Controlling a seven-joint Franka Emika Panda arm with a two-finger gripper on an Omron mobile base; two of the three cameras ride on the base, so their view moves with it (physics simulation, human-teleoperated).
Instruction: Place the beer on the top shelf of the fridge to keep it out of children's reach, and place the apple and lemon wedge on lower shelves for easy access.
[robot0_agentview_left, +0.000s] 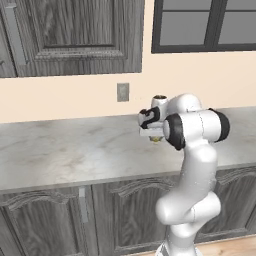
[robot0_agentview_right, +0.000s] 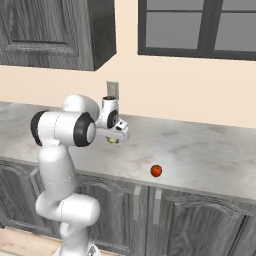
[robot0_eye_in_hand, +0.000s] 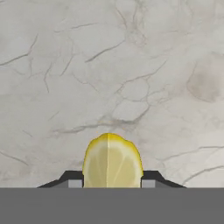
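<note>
At the bottom centre of the hand view, my gripper (robot0_eye_in_hand: 112, 181) is closed on the lemon wedge (robot0_eye_in_hand: 112, 162), its two dark tips pressing its flanks while its yellow point stands up between them. In my judgement the hold is shallow, on a small slick piece, so a quick swing or a jolt from the base could let it slip out. Beyond it lies the marbled grey counter (robot0_eye_in_hand: 131, 65), bare under my hand; a dropped wedge would land there or roll off the front edge. In the right base view the apple (robot0_agentview_right: 156, 171) sits at centre right, close to that front edge, well apart from my hand; a careless sweep of my arm could knock it to the floor.
</note>
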